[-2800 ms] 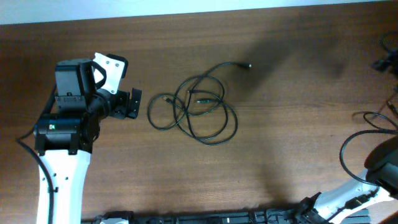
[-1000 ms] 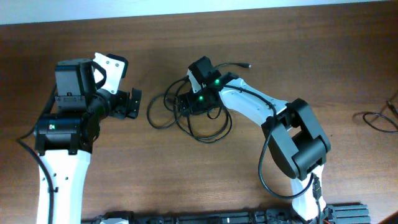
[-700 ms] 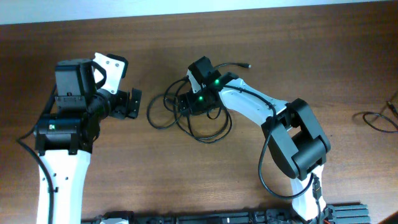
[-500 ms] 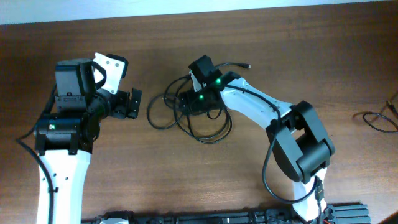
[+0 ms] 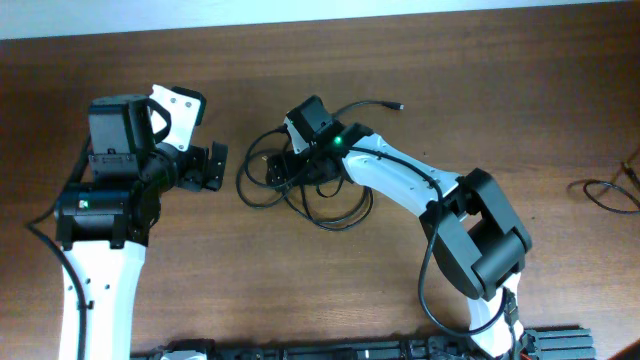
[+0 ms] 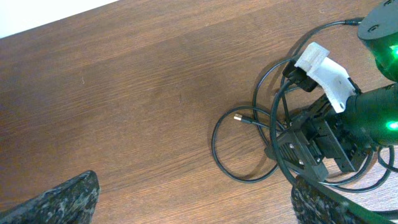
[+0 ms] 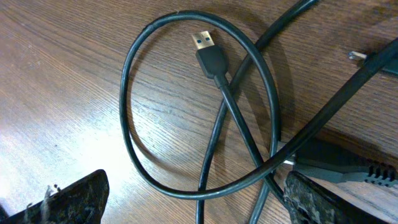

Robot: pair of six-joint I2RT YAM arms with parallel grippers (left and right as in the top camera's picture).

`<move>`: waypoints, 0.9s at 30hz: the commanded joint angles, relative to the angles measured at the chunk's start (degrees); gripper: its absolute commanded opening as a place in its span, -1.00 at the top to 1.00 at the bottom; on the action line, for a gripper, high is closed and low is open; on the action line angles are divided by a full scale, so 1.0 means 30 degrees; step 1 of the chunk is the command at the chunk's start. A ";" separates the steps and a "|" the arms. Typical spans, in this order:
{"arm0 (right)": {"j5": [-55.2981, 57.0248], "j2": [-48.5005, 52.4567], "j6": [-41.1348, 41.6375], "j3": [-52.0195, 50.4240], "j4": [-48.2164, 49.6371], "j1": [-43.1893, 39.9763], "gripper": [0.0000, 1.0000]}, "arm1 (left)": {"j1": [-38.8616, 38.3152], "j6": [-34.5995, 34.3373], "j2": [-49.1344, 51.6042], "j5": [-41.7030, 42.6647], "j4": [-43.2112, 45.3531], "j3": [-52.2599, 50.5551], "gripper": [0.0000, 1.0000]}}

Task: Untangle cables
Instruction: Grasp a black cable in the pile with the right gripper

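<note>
Right wrist, right end effector wide open, over cables

Overhead: fixed above, looking straight down, far enough to take in much of the counter, the left arm and the right arm. Left wrist: set back, slanting down across bare wood toward the cables and the right hand. Right wrist: pressed close above the same tangle, facing down. Shared by all three: the cables' left loop
</note>
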 commanded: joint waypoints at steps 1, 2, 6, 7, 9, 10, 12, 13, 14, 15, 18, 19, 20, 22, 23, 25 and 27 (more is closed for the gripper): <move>-0.0248 0.0860 0.0444 -0.0153 0.0080 0.0379 -0.76 | 0.0102 0.0299 0.0066 0.0211 0.0022 0.0117 -0.98; -0.0240 0.0969 0.0576 -0.0153 0.0095 0.0401 -0.76 | 0.0102 0.0299 0.0066 0.0211 0.0022 0.0117 -0.98; -0.0248 0.1100 0.0576 -0.0153 0.0437 0.0408 -0.74 | 0.0102 0.0299 0.0066 0.0211 0.0022 0.0117 -0.98; -0.0240 0.1188 0.0576 -0.0153 0.0503 0.0408 -0.73 | 0.0102 0.0299 0.0066 0.0211 0.0022 0.0117 -0.98; -0.0233 0.1260 0.0561 -0.0153 0.0663 0.0408 -0.67 | 0.0102 0.0299 0.0066 0.0211 0.0022 0.0117 -0.98; -0.0233 0.1297 0.0561 -0.0153 0.0772 0.0408 -0.64 | 0.0102 0.0299 0.0066 0.0211 0.0022 0.0117 -0.98; -0.0160 0.1450 0.0561 -0.0153 0.0969 0.0408 -0.58 | 0.0102 0.0299 0.0066 0.0211 0.0022 0.0117 -0.98; -0.0087 0.1639 0.0568 -0.0153 0.1151 0.0408 -0.56 | 0.0102 0.0299 0.0066 0.0211 0.0022 0.0117 -0.98; -0.0087 0.1851 0.0568 -0.0153 0.1319 0.0408 -0.51 | 0.0102 0.0299 0.0066 0.0211 0.0015 0.0117 -0.98; -0.0138 0.2251 0.0568 -0.0153 0.1603 0.0408 -0.44 | 0.0102 0.0299 0.0066 0.0211 0.0015 0.0117 -0.98; -0.0452 0.2426 0.0561 -0.0153 0.1821 0.0277 -0.32 | 0.0102 0.0299 0.0066 0.0211 0.0022 0.0117 -0.98; -0.0452 0.2426 0.0561 -0.0153 0.1851 0.0262 -0.25 | 0.0102 0.0299 0.0066 0.0211 0.0015 0.0117 -0.98; -0.0444 0.2433 0.0532 -0.0153 0.1858 0.0262 -0.17 | 0.0102 0.0299 0.0066 0.0211 0.0022 0.0117 -0.98; -0.0452 0.2433 0.0423 -0.0153 0.1851 0.0262 0.02 | 0.0102 0.0299 0.0066 0.0211 0.0022 0.0117 -0.98; -0.0452 0.2433 0.0423 -0.0153 0.1851 0.0262 0.12 | 0.0102 0.0299 0.0066 0.0211 0.0022 0.0117 -0.98; -0.0423 0.2433 0.0423 -0.0153 0.1851 0.0262 0.43 | 0.0102 0.0299 0.0066 0.0211 0.0022 0.0117 -0.98; -0.0393 0.2433 0.0430 -0.0153 0.1851 0.0262 0.71 | 0.0102 0.0299 0.0066 0.0211 0.0015 0.0117 -0.98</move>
